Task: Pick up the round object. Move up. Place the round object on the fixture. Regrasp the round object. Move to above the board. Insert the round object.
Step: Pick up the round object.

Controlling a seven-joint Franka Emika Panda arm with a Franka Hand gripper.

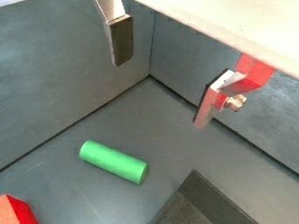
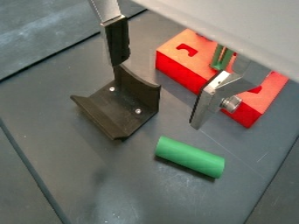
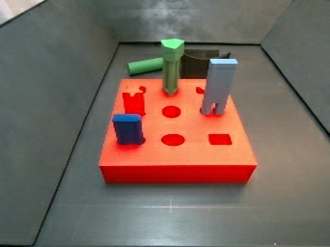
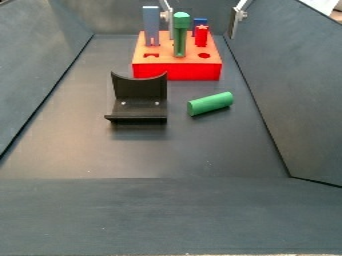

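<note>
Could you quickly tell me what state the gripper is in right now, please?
Gripper: open and empty, above the floor, clear of the round object and the fixture.

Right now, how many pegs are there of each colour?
Green pegs: 2, the round object lying on the floor and the faceted peg standing in the board
Grey-blue pegs: 1, the square peg
Blue pegs: 1, the short peg
Red pegs: 1, the peg standing in the board
Total: 5
The tool hangs open above the floor by the fixture, holding none.

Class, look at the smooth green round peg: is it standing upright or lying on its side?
Lying on its side. The round object rests lengthwise on the floor beside the fixture; the gripper, fingers apart, is above it.
</note>
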